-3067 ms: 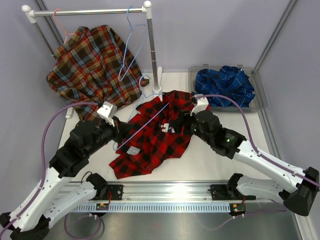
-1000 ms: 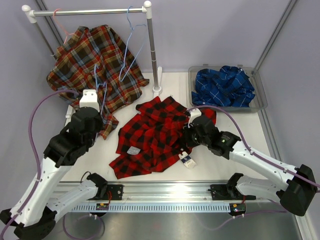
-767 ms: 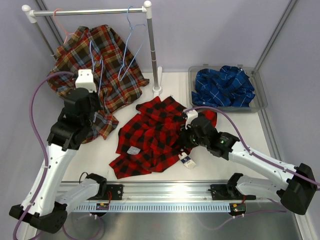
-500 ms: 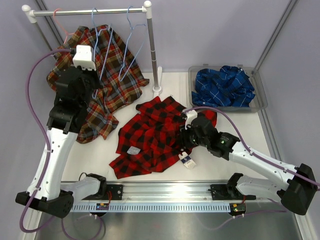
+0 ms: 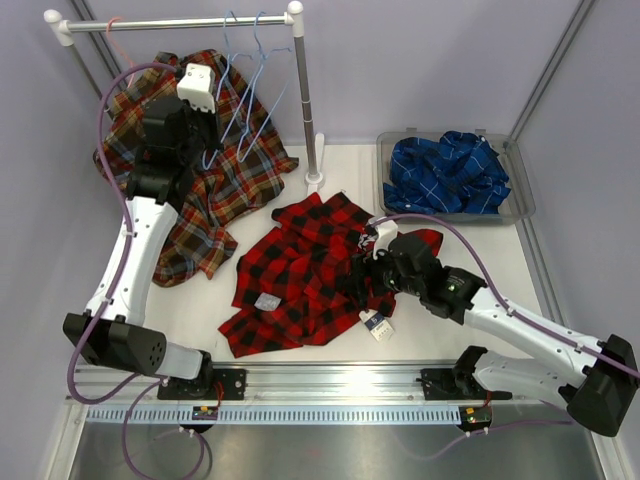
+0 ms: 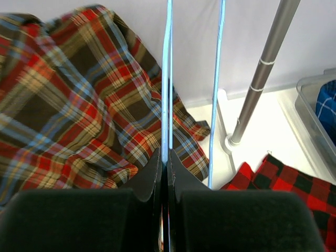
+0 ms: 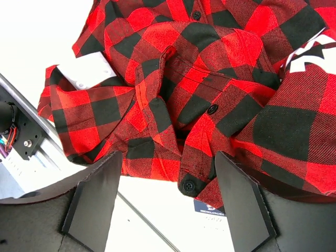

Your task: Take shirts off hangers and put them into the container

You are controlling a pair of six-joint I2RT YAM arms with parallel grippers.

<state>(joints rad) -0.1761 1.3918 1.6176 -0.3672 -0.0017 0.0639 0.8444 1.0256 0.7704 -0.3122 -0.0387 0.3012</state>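
Note:
My left gripper (image 5: pixel 207 128) is raised by the rack and shut on a light blue wire hanger (image 5: pixel 226 95) (image 6: pixel 167 79). The hanger's hook reaches up to the rail. A second light blue hanger (image 5: pixel 262 90) (image 6: pixel 216 94) hangs beside it. The brown plaid shirt (image 5: pixel 205 190) (image 6: pixel 68 105) droops from a pink-red hanger (image 5: pixel 120 45) onto the table. The red-and-black shirt (image 5: pixel 300 270) (image 7: pixel 199 79) lies crumpled mid-table. My right gripper (image 5: pixel 368 272) (image 7: pixel 167 157) stands open over its near right edge and holds nothing. The blue shirt (image 5: pixel 450 170) lies in the container (image 5: pixel 525 195).
The rack's steel pole (image 5: pixel 303 110) (image 6: pixel 262 79) and its white foot stand between the brown shirt and the container. A paper label (image 5: pixel 377 325) (image 7: pixel 210 207) lies on the table by the red shirt. The metal rail (image 5: pixel 330 385) runs along the near edge.
My left arm carried the light blue hanger up from the red-and-black shirt to the rack's rail. My right gripper opened over the red shirt's edge.

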